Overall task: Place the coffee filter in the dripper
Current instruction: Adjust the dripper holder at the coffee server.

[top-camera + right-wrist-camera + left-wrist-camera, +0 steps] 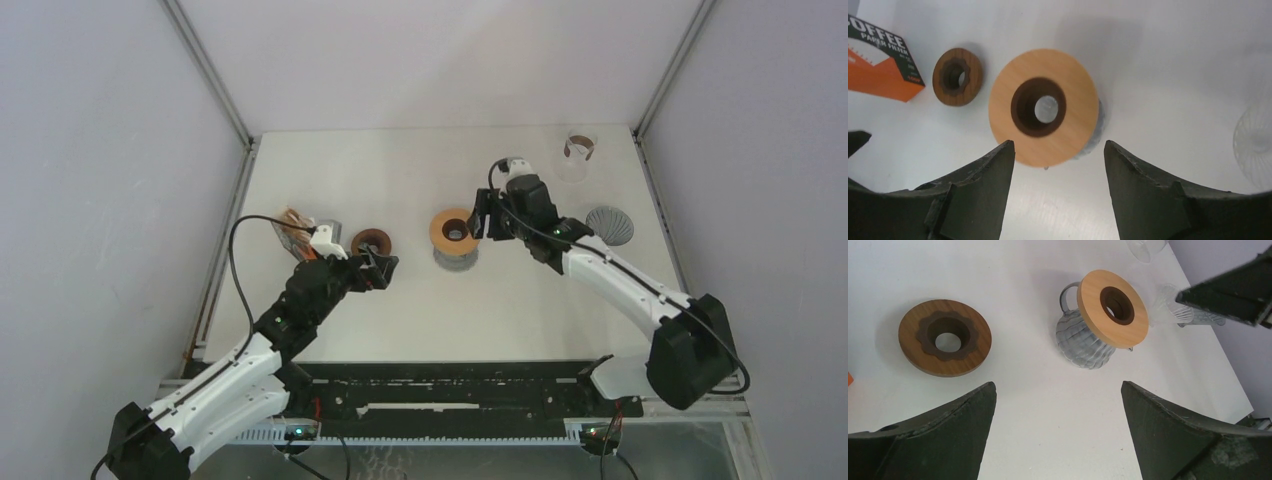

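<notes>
The overhead camera looks down from behind my bases across the whole tabletop (400,170). Each wrist camera peers closely past its own pincer, left (1058,385) and right (1058,142). All three share the pale wooden ring (438,230) and dark wooden ring (358,240).

The table (400,320) is bare along the lower middle of the top view. In the middle the glass jug (455,260) with its light ring (452,230) stands in the way. There is a small gap between it and the dark ring (370,241) to its left. The orange box (295,228) blocks the left side. On the right stand the ribbed glass cone (609,225) and the clear cup (578,155).
</notes>
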Tool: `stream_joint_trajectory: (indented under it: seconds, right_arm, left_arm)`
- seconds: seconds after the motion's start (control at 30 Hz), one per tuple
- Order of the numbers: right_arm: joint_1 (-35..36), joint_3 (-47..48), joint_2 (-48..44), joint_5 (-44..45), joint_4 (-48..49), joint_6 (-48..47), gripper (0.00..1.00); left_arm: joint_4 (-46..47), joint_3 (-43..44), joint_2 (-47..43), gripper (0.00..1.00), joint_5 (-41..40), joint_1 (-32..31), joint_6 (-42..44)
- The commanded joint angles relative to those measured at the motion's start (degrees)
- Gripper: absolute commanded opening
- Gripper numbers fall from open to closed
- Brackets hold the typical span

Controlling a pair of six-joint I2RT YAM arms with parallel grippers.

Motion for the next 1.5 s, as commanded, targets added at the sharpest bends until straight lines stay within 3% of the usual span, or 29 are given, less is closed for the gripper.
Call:
stream_joint_trajectory:
  seconds: [0.0,0.43,0.77,1.2,1.47]
  right_arm:
    - [-2.0,6.3,6.7,-2.5,-1.6,-1.6,0.74]
    - [-1.5,19.6,20.9,1.3,-10.0,-5.7,0.77]
    - [-1.3,19.7,21.9,2.1,-11.9,-6.7,0.71]
    - [-1.4,18.6,19.3,-0.6,-13.2,-6.7,0.53]
    - [-1.1,18.4,18.9,-1.7,-13.7,-6.0,0.52]
  left_arm:
    - [0.8,3.7,-0.8,1.00,0.5,0.4,0.5]
    - [2.1,3.0,-0.2,1.00,0.2,0.4,2.7]
    - [2.3,3.0,0.4,1.00,0.9,0.4,2.7]
    - [2.2,3.1,0.2,1.00,1.2,0.4,2.5]
    - [2.0,3.0,-0.2,1.00,1.2,0.4,2.4]
